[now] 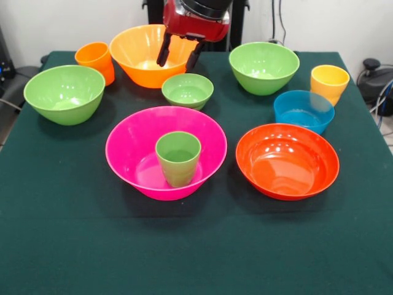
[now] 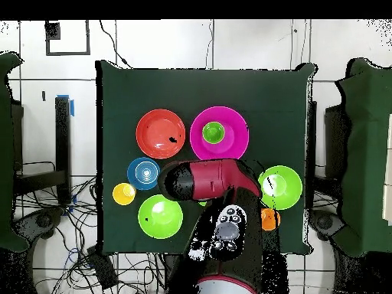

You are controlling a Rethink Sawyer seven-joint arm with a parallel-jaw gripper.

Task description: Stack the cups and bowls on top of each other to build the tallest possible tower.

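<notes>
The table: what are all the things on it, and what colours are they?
pink bowl: one, pink, middle of the table, near side.
green cup: one, green, standing upright inside the pink bowl.
red-orange bowl: one, red-orange, beside the pink bowl.
blue bowl: one, blue, behind the red-orange bowl.
yellow cup: one, yellow, by the blue bowl.
large green bowls: two, light green, one at each side.
small green bowl: one, green, behind the pink bowl.
orange bowl: one, orange, far side.
orange cup: one, orange, beside the orange bowl.
table: one, dark green cloth.
pincer: one, black on a red arm, open, above the small green bowl.
</notes>
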